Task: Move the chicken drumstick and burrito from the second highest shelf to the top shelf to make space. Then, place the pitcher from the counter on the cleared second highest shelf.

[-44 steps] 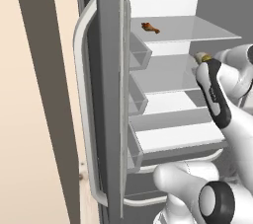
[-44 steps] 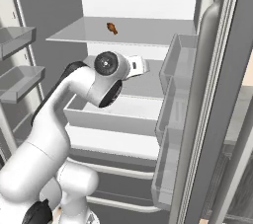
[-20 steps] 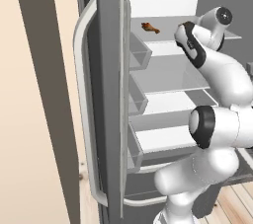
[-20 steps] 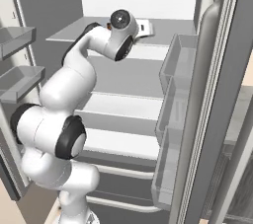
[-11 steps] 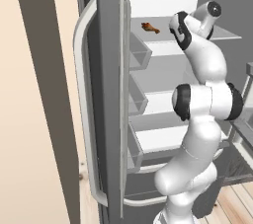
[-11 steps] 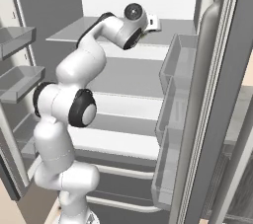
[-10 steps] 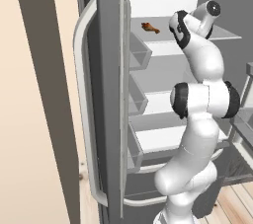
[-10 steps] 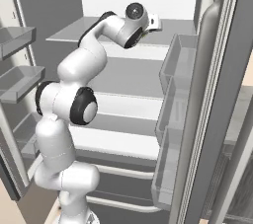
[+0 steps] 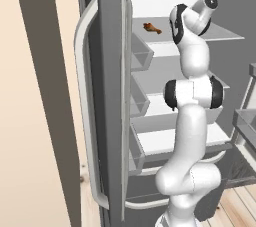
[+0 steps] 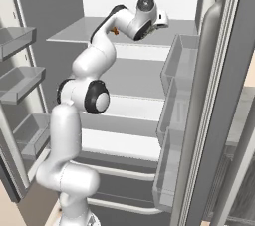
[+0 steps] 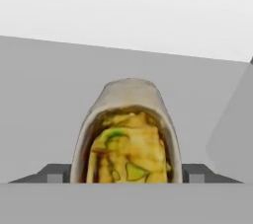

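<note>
The burrito (image 11: 126,134), a tan wrap with yellow-green filling at its open end, sits between my fingertips (image 11: 57,173). My gripper (image 11: 126,173) is shut on it, one dark tip on each side. The arm reaches up so that the hand (image 9: 176,21) (image 10: 159,21) is at the level of the top shelf (image 9: 220,33) (image 10: 74,33), with grey shelf surface behind the burrito. The reddish-brown chicken drumstick (image 9: 152,28) (image 10: 115,31) lies on the top shelf, to the left of the hand. The pitcher and the counter are out of view.
Both fridge doors stand open, the left one with a long handle (image 9: 87,106), the right one with door bins (image 10: 177,95). Lower shelves (image 10: 129,108) and a drawer lie under my arm. Left-door bins (image 10: 20,78) jut out near my elbow.
The arm has lifted the burrito from beside the lower shelf up to the top shelf. In the last half second the hand has moved up a little.
</note>
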